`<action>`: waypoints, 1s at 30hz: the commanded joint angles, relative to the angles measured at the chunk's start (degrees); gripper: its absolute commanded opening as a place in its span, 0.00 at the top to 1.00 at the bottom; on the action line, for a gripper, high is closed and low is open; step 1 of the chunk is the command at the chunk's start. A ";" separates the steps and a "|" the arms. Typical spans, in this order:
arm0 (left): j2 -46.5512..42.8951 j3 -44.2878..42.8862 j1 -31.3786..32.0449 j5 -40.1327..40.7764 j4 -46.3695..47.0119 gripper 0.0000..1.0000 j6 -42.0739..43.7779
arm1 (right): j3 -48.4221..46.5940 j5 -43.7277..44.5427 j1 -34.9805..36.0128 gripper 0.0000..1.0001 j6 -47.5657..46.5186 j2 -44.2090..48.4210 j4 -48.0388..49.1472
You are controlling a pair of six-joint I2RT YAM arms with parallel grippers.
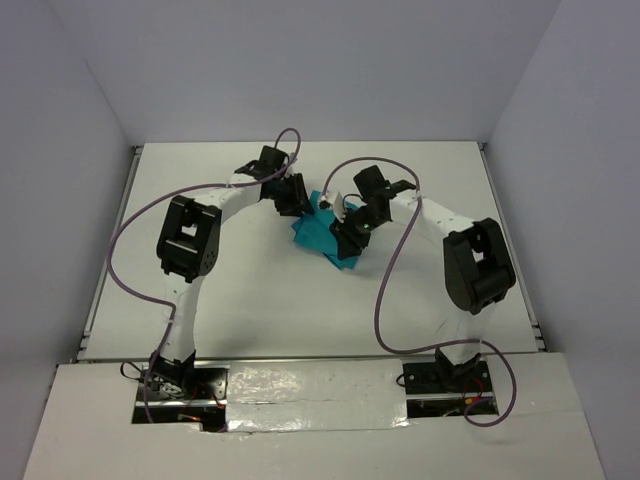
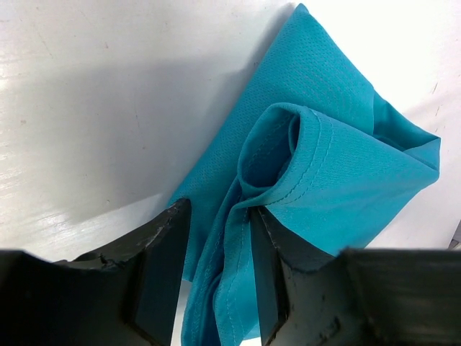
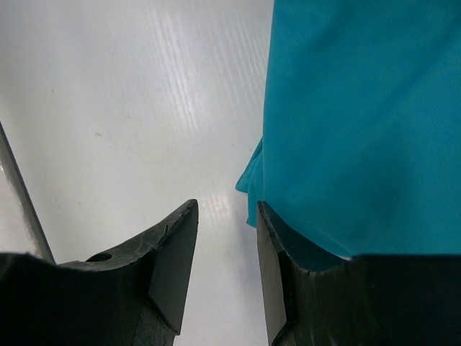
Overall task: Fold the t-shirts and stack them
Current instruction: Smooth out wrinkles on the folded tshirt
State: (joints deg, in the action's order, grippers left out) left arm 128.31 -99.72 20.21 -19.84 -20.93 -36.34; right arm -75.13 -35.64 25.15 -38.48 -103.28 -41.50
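Note:
The teal t-shirt (image 1: 316,236) lies bunched and partly folded at the table's middle, between the two grippers. In the left wrist view the t-shirt (image 2: 346,166) shows a rolled, stitched hem. A fold of it runs down between the fingers of my left gripper (image 2: 220,216), which are apart. The cloth touches the right finger, and a gap shows by the left one. My left gripper (image 1: 299,207) is at the shirt's left edge. My right gripper (image 1: 346,236) is over the shirt's right part. In its own view my right gripper (image 3: 227,209) is open and empty over bare table, with the t-shirt (image 3: 360,108) beside its right finger.
The white table (image 1: 250,290) is walled on the left, back and right. A metal rail (image 3: 18,194) runs along the table's edge. Purple cables (image 1: 385,290) loop from both arms over the table.

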 commanded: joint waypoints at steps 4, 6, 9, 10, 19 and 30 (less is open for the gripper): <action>-0.34 -1.53 0.01 -0.65 1.24 0.48 -0.58 | -4.93 -2.86 -0.09 0.59 5.68 -0.69 3.42; -2.96 -0.65 -0.34 0.76 1.76 0.47 -0.66 | -8.86 -2.95 -1.67 0.63 10.84 -1.39 4.92; -7.61 0.31 -1.48 1.81 3.78 0.40 -1.28 | -16.67 -1.98 -3.87 0.67 17.53 -4.20 8.18; -8.86 0.40 -1.75 1.99 4.49 0.39 -1.11 | -19.24 -1.37 -4.31 0.67 18.69 -6.82 8.10; -22.66 11.64 -2.28 0.07 7.21 0.32 -0.14 | -43.69 -1.36 -3.79 0.73 25.38 -24.76 -0.34; -33.38 35.29 -1.49 -8.03 19.86 0.27 -4.70 | -45.62 0.47 -2.73 0.73 28.10 -30.47 2.65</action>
State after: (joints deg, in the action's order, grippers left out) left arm 98.21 -67.22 18.13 -24.27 -7.68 -38.30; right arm -117.05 -36.40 22.00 -12.36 -132.22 -39.62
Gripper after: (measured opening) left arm 0.733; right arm 0.274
